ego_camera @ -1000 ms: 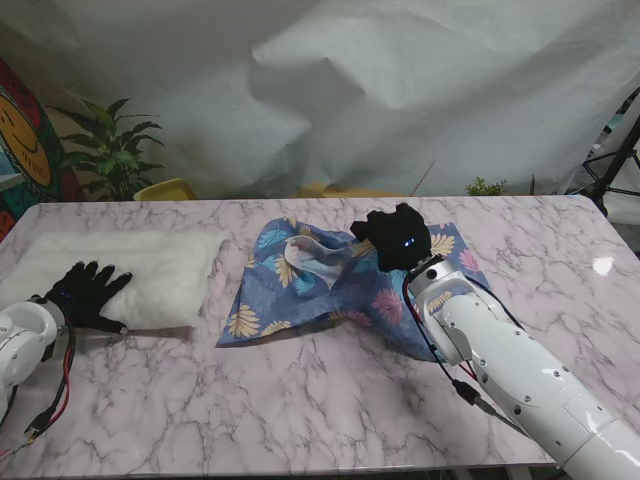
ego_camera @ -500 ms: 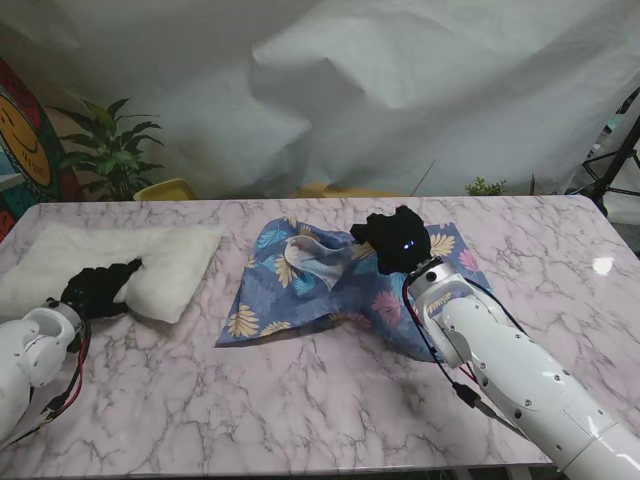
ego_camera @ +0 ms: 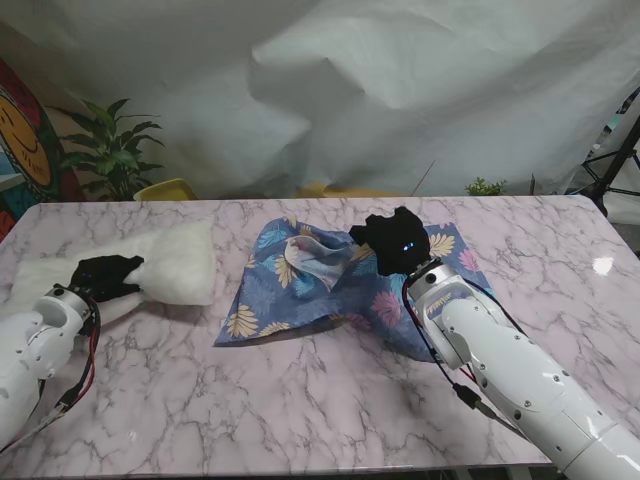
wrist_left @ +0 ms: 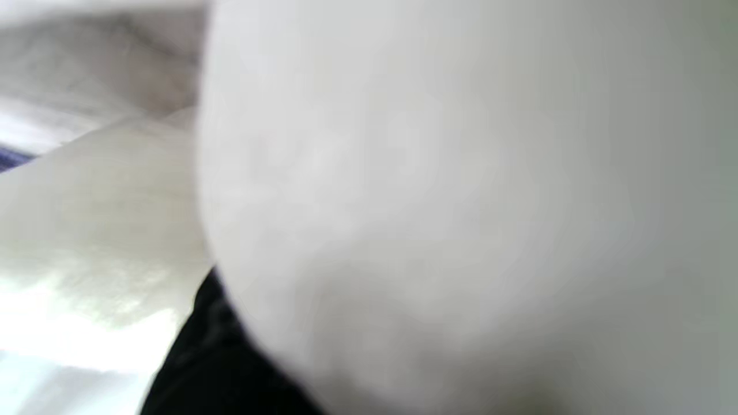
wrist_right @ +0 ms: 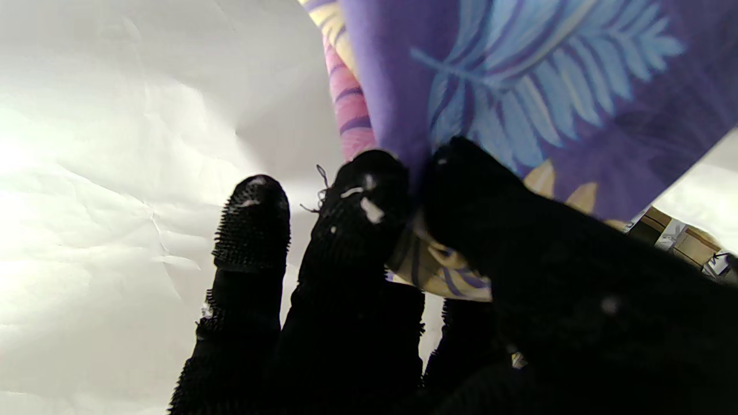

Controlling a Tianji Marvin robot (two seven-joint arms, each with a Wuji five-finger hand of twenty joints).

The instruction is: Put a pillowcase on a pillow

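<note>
Stand view: left hand [ego_camera: 103, 275] grips pillow [ego_camera: 175, 264] edge.

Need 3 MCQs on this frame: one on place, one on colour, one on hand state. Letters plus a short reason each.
1. Where is the pillow relative to the pillowcase?
A. on the robot's left of it
B. on the robot's right of it
C. inside it

2. Main colour of the pillowcase?
A. plain white
B. blue with leaf print
C. red checks

3. What is the right hand doing?
A. open, holding nothing
B. pinching pillowcase fabric
C. gripping the pillow

Key: 1 A, the stand view shows the pillow apart, left of the fabric, in the left hand. 2 B, blue leafy cloth. 3 B, the right wrist view shows fabric between its fingertips.
</note>
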